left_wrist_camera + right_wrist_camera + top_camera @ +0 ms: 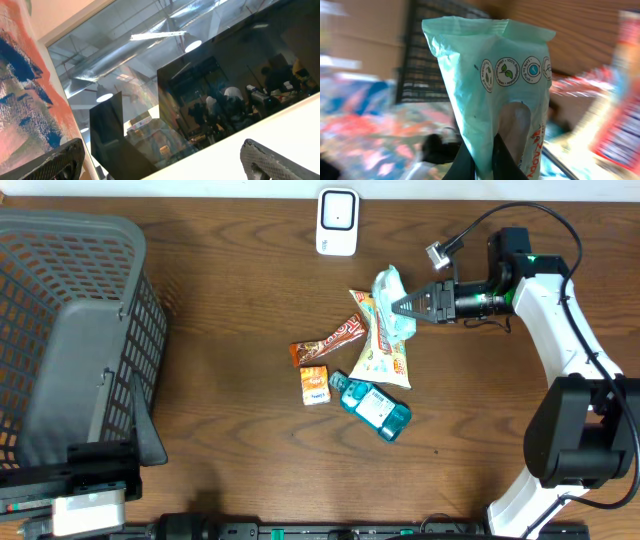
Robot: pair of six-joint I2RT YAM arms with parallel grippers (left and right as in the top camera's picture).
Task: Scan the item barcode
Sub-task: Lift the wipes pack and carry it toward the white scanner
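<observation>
One mint-green pouch (390, 298) is clamped in the right tool (402, 307), held over the cluster of goods at mid-desk (230, 300), below and right of the white scanner (337, 222) and apart from it. Round printed seals sit near its crimped top, one showing leaves; their ring text is too small to read, and red lettering lower down is cut off. Left tool (162, 155) stands fully released, empty. Labels on the chocolate bar (328, 342), orange packet (315, 384) and teal bottle (375, 406) are illegible.
</observation>
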